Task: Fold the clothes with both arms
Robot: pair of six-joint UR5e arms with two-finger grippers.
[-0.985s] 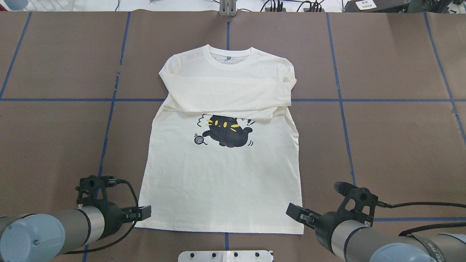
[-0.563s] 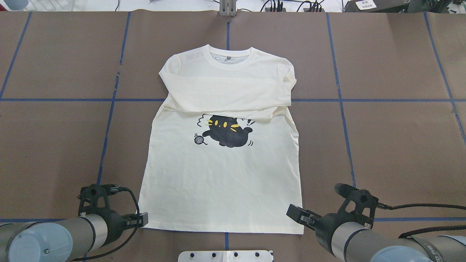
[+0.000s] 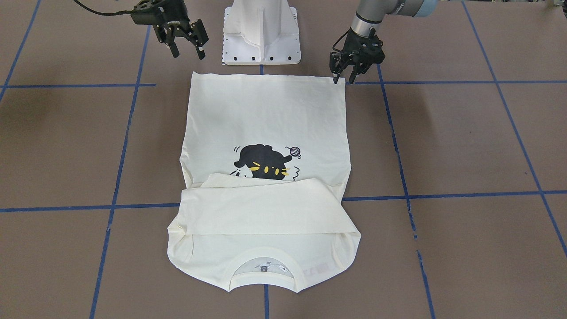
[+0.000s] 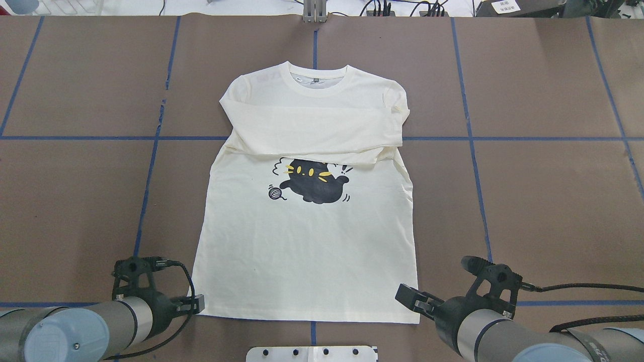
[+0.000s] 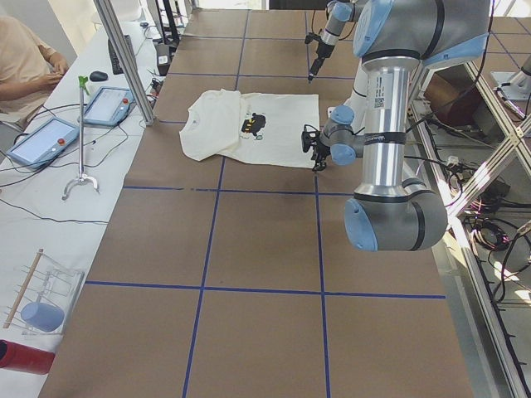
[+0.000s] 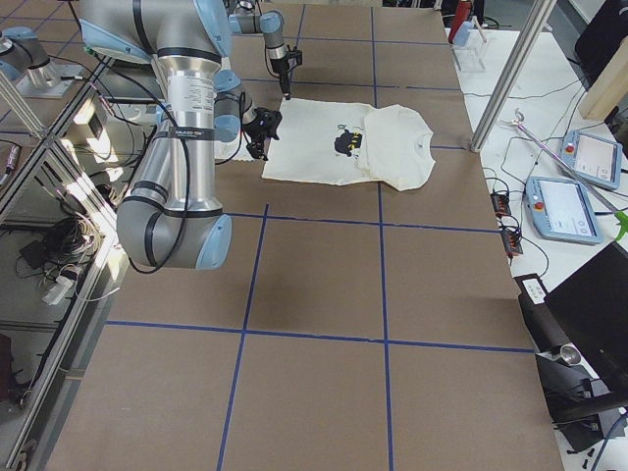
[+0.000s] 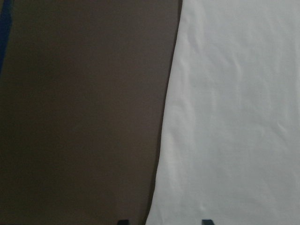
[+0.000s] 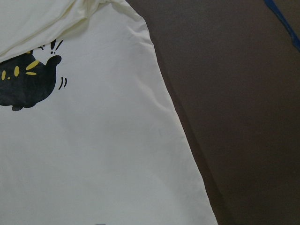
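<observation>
**Q:** Which step is in hand?

**A:** The hem grasp, by the look of it. The shirt (image 4: 307, 251) lies flat on the desk (image 4: 553, 201) with the cat print (image 4: 312, 183) facing up. The sleeves (image 4: 312, 130) are folded across the chest. The collar is at the far side and the hem is at the near side, by the robot.

**Q:** What is the state of each claw?

**A:** The left claw (image 3: 343, 81) sits low at the left hem corner with its fingers parted. In its wrist view the shirt's side edge runs between the fingertips, and nothing is gripped. The right claw (image 3: 188, 54) is spread wide and empty. It is just beside the right hem corner and appears to be raised off the desk.

**Q:** What does the next move call for?

**A:** Probably this sequence:
1. Close the left claw on its corner while the right claw waits.
2. Lower the right claw and close it on the hem too, taking both layers of cloth.
3. Lift both corners together.
4. Carry the hem evenly toward the collar, so the fold stays straight and the sleeves stay in place.
</observation>
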